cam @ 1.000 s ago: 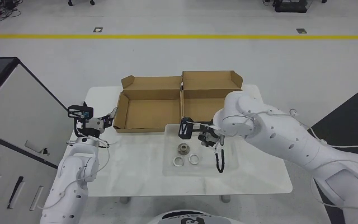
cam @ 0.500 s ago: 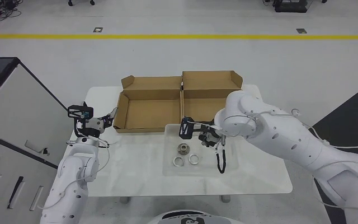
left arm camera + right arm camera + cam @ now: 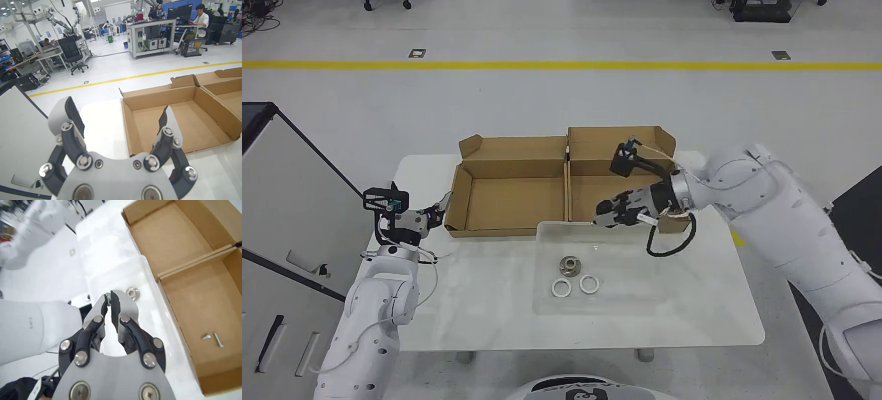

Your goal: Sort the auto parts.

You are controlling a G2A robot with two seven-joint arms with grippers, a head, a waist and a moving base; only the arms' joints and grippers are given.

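Right gripper (image 3: 107,297) pinches a small screw (image 3: 108,294) beside the right box (image 3: 198,306).
Likely next: release it inside, by the fasteners (image 3: 207,336); left gripper (image 3: 121,115) is spread wide.

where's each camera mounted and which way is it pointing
Top: overhead, looking down at table, tray, left box, right box; left arm and right arm show.
Left wrist: on left arm, facing past open left fingers across the left box into the room.
Right wrist: on right arm, looking down past right fingers, shut on a screw, at tray and boxes.
Both wrist views share the left box.
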